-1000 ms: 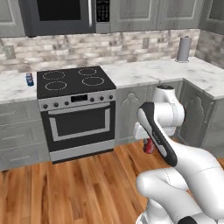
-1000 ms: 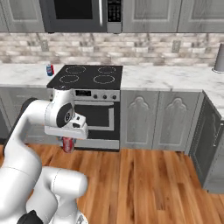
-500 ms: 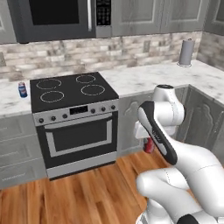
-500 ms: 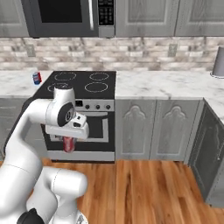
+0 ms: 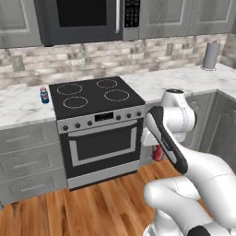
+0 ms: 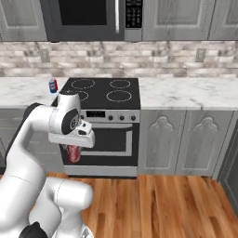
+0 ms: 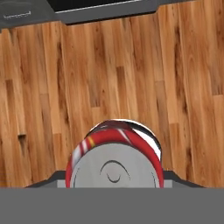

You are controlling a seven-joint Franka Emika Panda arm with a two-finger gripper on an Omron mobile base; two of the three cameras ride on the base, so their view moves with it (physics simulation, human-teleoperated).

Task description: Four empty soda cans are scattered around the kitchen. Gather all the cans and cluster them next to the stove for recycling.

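My gripper (image 6: 73, 151) is shut on a red soda can (image 6: 73, 154), held low over the wood floor in front of the oven door. From the left base view the same red can (image 5: 158, 152) hangs just right of the stove (image 5: 94, 94). In the hand view the can's grey lid (image 7: 114, 168) sits between the fingers, with floor planks beyond it. A blue can (image 5: 44, 95) with white-and-red marking stands upright on the marble counter, touching distance left of the black cooktop (image 6: 102, 89); it shows as the blue can (image 6: 53, 86) in the right base view.
A black microwave (image 5: 87, 18) hangs above the stove. White marble counter (image 6: 186, 93) runs right of the cooktop over grey cabinets (image 6: 181, 139). A paper towel roll (image 5: 210, 55) stands at the far right. The oven's lower edge (image 7: 100, 13) lies ahead of the hand.
The whole scene has shifted and the stove looms larger: the base has driven closer to it. The arm holds the red can in the same pose.
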